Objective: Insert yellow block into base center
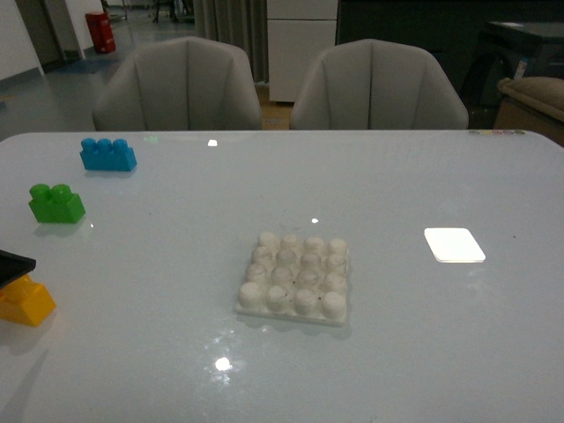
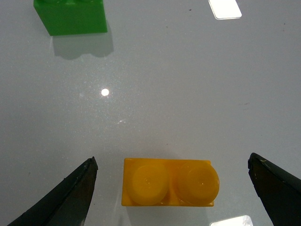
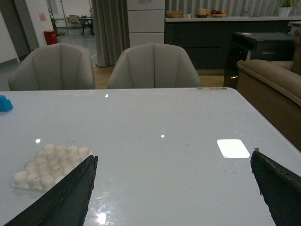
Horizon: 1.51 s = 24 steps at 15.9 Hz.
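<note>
Left claw (image 2: 172,159) gaping, empty, astride yellow block (image 2: 169,182); if closed too high, the block could be tipped.

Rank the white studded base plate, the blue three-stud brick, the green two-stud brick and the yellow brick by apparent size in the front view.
1. White studded plastic base plate: clearly largest.
2. Blue three-stud plastic brick and green two-stud plastic brick: look alike, unranked.
Orange-yellow plastic brick: partly cut off at the picture's edge, so unsure.
</note>
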{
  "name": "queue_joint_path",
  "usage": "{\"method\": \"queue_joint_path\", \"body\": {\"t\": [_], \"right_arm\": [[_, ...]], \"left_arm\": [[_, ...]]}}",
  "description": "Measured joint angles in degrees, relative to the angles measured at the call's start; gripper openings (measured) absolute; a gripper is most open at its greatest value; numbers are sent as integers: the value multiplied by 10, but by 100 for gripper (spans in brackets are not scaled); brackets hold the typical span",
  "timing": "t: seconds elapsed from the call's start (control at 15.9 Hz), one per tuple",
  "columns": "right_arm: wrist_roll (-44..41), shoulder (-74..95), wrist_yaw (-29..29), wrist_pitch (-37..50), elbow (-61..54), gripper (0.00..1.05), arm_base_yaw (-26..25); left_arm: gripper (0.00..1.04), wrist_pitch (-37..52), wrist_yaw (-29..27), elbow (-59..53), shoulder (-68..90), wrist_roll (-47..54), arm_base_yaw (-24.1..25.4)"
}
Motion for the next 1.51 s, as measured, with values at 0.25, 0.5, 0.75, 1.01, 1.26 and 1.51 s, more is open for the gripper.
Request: {"method": "queue_joint_path", "body": {"t": [0.25,0.5,0.75,1.01,1.26,1.51], "right_arm": [[0,0,0,0,0,98,0],[0,0,0,0,0,98,0],[0,0,0,0,0,98,0],[0,0,0,0,0,98,0],[0,0,0,0,0,98,0],[0,0,0,0,0,98,0]], "left_arm": [[98,27,-24,0,48,12,-3],[98,55,-31,6,80,4,-12],[75,75,-39,10,95,-21,-23],[66,82,-48,-19,62,-37,-46],[66,91,-91,-70,-59,-78,-146],[65,76,-158,-54,-73,-150,-330]]}}
